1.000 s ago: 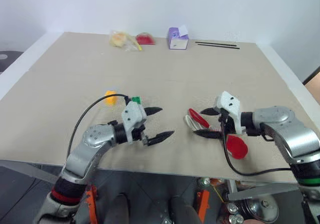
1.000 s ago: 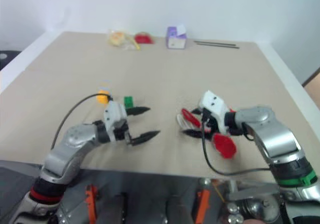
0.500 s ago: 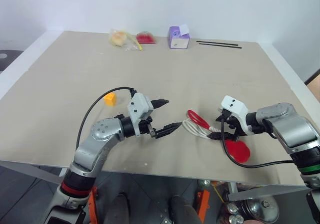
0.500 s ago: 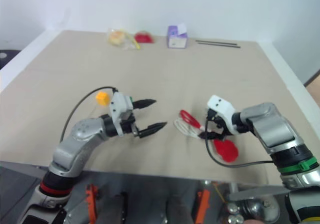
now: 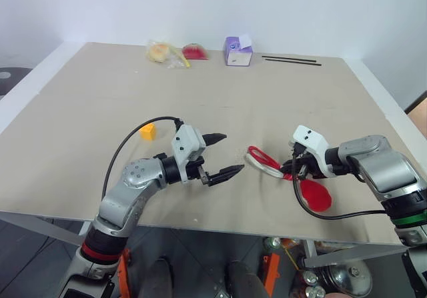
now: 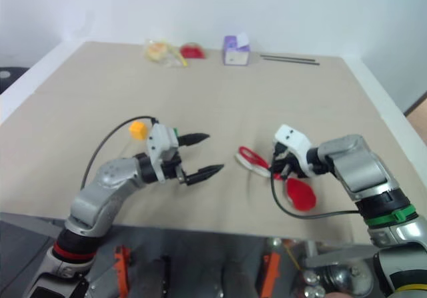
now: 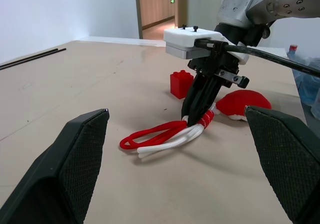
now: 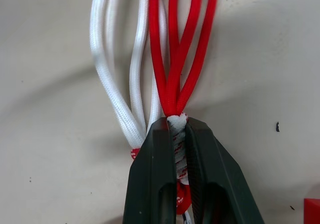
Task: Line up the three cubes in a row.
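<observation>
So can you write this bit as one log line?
right gripper: shut on red-and-white looped cord | left gripper: open | small red studded plastic cube: beside cord

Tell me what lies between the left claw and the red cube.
In the left wrist view, the red-and-white cord and the right claw, shut on its bound end, lie between the open left claw and the red cube.

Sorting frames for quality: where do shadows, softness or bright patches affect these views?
Left wrist view: the black left fingers loom soft-edged up close, but the bright doorway behind is plainly visible. Right wrist view: the red-and-white looped cord is crisp, casting soft shadows on the beige tabletop. Right eye view looks softer than left eye.
</observation>
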`<state>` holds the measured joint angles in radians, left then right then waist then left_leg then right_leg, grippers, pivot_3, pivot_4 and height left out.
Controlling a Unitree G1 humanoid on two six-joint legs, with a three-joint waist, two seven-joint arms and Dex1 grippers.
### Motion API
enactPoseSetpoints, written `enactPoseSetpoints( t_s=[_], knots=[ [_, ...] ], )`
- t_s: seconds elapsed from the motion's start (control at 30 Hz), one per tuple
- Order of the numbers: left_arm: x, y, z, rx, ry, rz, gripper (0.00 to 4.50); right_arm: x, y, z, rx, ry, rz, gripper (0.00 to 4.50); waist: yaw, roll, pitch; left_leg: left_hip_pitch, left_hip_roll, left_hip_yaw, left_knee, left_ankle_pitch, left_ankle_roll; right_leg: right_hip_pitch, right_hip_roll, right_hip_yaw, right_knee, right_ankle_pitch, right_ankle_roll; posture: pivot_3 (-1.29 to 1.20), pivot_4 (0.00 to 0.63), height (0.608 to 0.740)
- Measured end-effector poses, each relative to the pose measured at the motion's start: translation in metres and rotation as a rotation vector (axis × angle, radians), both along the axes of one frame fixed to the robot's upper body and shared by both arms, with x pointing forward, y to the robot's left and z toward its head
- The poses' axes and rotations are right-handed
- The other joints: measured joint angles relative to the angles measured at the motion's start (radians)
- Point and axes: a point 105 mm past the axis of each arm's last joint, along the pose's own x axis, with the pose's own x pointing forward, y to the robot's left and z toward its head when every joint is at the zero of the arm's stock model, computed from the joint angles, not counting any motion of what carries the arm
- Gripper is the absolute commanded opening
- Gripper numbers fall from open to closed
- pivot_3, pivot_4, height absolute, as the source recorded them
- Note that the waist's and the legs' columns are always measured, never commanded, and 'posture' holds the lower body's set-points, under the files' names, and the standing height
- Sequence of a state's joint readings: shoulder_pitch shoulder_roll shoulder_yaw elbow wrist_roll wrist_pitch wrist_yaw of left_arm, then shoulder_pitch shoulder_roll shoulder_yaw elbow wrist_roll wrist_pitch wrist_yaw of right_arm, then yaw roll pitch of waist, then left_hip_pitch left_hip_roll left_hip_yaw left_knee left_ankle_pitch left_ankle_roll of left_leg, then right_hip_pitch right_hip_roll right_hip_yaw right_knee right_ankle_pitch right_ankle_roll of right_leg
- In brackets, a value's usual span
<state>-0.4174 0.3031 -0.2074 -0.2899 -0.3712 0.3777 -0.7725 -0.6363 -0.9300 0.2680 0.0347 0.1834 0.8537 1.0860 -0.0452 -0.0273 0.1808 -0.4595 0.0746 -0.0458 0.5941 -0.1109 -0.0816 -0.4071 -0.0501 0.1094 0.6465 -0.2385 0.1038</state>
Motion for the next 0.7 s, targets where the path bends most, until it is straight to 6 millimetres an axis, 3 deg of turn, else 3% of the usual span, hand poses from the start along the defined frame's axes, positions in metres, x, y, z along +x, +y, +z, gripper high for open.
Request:
enactPoseSetpoints(
  t_s=[0.1, 0.17, 0.27, 0.37, 0.43, 0.57, 0.7],
  knots=[
    [0.002, 0.001, 0.000, 0.001, -0.002, 0.006, 4.50, 0.004, 0.009, 0.005, 0.086, -0.025, -0.014, 0.03, -0.002, 0.000, 0.000, 0.000, 0.000, 0.000, -0.001, 0.000, 0.000, -0.001, 0.000, 0.000, 0.000, 0.000, 0.001, 0.00, 0.150, 0.740],
    [0.006, 0.001, 0.004, 0.003, -0.014, 0.011, 4.50, 0.015, 0.020, 0.022, 0.203, -0.100, -0.035, 0.03, -0.003, 0.001, 0.000, 0.000, 0.000, 0.000, -0.001, 0.000, 0.000, -0.001, 0.000, 0.000, 0.000, 0.001, 0.001, 0.00, 0.150, 0.740],
    [0.010, 0.000, 0.010, 0.003, -0.031, 0.014, 4.50, 0.038, 0.025, 0.069, 0.361, -0.287, -0.120, 0.03, -0.002, 0.001, 0.001, 0.000, 0.000, 0.000, -0.001, 0.001, 0.001, -0.001, 0.000, 0.000, 0.000, 0.002, 0.002, 0.00, 0.150, 0.740],
    [0.012, 0.001, 0.009, 0.000, -0.028, 0.020, 4.50, 0.054, 0.012, 0.109, 0.467, -0.472, -0.243, 0.03, 0.002, 0.001, 0.001, -0.001, 0.000, -0.001, -0.001, 0.001, 0.001, 0.000, 0.000, 0.000, 0.000, 0.001, 0.002, 0.00, 0.150, 0.740],
    [0.014, 0.001, 0.007, -0.003, -0.019, 0.024, 4.50, 0.069, -0.011, 0.121, 0.461, -0.578, -0.389, 0.03, 0.003, 0.001, 0.001, -0.002, -0.001, -0.001, -0.001, 0.001, 0.001, -0.001, 0.000, 0.000, 0.000, 0.001, 0.003, 0.00, 0.150, 0.740],
    [0.016, 0.001, 0.007, -0.002, -0.023, 0.026, 4.50, 0.088, -0.071, 0.120, 0.354, -0.705, -0.709, 0.03, 0.002, 0.001, 0.001, -0.002, -0.001, 0.000, -0.003, 0.001, 0.001, -0.001, 0.000, 0.000, 0.000, 0.001, 0.002, 0.00, 0.150, 0.740],
    [0.020, -0.001, 0.012, -0.011, -0.044, 0.026, 4.50, 0.086, -0.126, 0.119, 0.254, -0.780, -0.961, 0.03, 0.000, 0.002, 0.001, -0.002, -0.001, 0.000, -0.006, 0.001, 0.001, -0.002, 0.000, 0.001, 0.000, 0.000, 0.001, 0.00, 0.150, 0.740]
  ],
)
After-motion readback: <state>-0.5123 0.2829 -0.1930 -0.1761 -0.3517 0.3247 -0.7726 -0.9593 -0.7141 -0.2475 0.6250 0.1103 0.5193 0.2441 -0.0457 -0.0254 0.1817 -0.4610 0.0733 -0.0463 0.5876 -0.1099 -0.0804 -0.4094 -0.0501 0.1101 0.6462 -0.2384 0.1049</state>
